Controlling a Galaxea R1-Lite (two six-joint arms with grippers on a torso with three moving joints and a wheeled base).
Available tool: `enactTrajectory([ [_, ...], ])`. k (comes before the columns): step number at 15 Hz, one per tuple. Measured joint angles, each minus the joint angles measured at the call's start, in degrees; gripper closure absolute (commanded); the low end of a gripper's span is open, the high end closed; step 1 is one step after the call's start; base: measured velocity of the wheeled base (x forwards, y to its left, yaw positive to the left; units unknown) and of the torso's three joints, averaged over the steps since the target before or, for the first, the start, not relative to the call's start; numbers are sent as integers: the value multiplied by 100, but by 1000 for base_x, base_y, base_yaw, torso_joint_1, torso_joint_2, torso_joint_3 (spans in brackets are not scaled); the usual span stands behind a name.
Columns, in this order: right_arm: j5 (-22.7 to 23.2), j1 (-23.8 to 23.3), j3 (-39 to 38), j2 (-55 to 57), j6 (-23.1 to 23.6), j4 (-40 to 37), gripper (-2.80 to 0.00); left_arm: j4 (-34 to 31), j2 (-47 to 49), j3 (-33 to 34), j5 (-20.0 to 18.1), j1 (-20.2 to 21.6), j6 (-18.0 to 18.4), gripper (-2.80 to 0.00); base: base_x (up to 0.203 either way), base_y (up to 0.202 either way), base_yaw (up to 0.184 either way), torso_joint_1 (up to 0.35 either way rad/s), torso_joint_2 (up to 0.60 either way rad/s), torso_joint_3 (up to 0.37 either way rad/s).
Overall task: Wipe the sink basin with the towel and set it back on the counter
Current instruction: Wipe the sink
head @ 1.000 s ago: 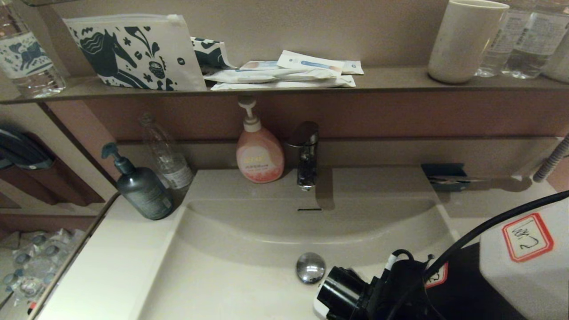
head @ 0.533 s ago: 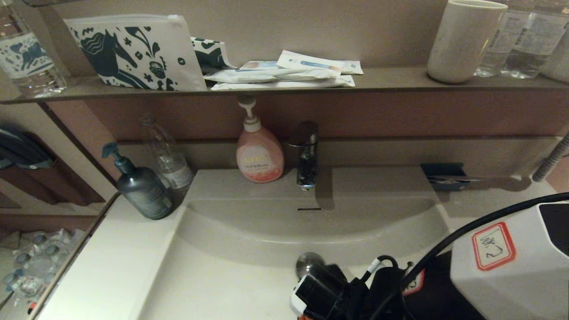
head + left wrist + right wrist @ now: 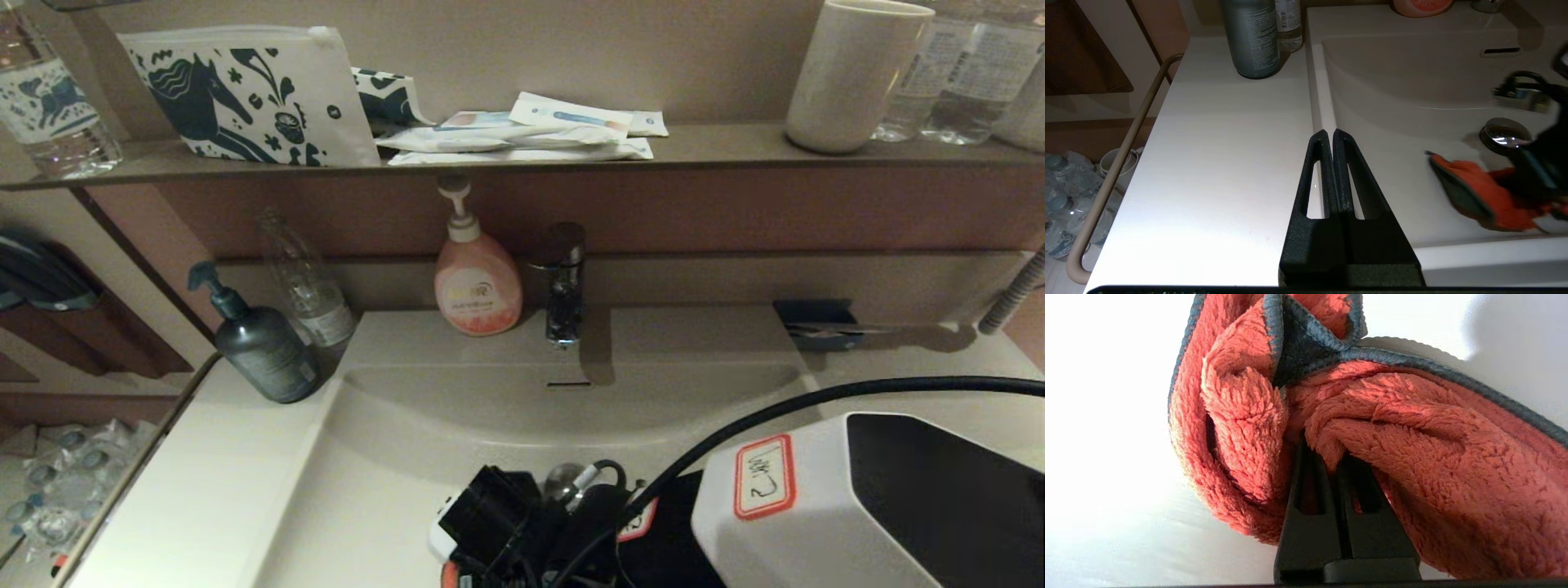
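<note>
Head view, sink basin: fills lower centre of frame.
Table: lower left, beside basin.
Towel: bunched on basin floor, near drain plug.
Right pincer: clamped on towel.
Left pincer: fingers together, over table edge.

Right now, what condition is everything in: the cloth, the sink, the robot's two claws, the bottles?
towel: bunched, pinched in the right gripper, lying on the basin floor.
right gripper: shut on the towel.
left gripper: shut, empty, over the counter.
sink basin: no standing water visible.
drain plug: uncovered, beside the towel.
pink soap bottle: upright behind the basin.
grey pump bottle: upright on the counter.
</note>
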State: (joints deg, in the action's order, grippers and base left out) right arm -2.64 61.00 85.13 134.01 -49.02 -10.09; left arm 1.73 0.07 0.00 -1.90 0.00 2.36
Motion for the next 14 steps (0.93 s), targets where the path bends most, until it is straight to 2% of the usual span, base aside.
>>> enactTrajectory([
  [2,297,19,562,233,-9,1,0,0,0,0,-2,0,1,0,0,0,0,0,0,0],
  [6,1397,141,1052,363,4,7,0,0,0,0,0,0,1,0,0,0,0,0,0,0],
  [12,1951,221,1776,634,16,13,0,0,0,0,-3,0,1,0,0,0,0,0,0,0],
  [14,1996,226,1935,677,38,85,0,0,0,0,-2,0,1,0,0,0,0,0,0,0],
])
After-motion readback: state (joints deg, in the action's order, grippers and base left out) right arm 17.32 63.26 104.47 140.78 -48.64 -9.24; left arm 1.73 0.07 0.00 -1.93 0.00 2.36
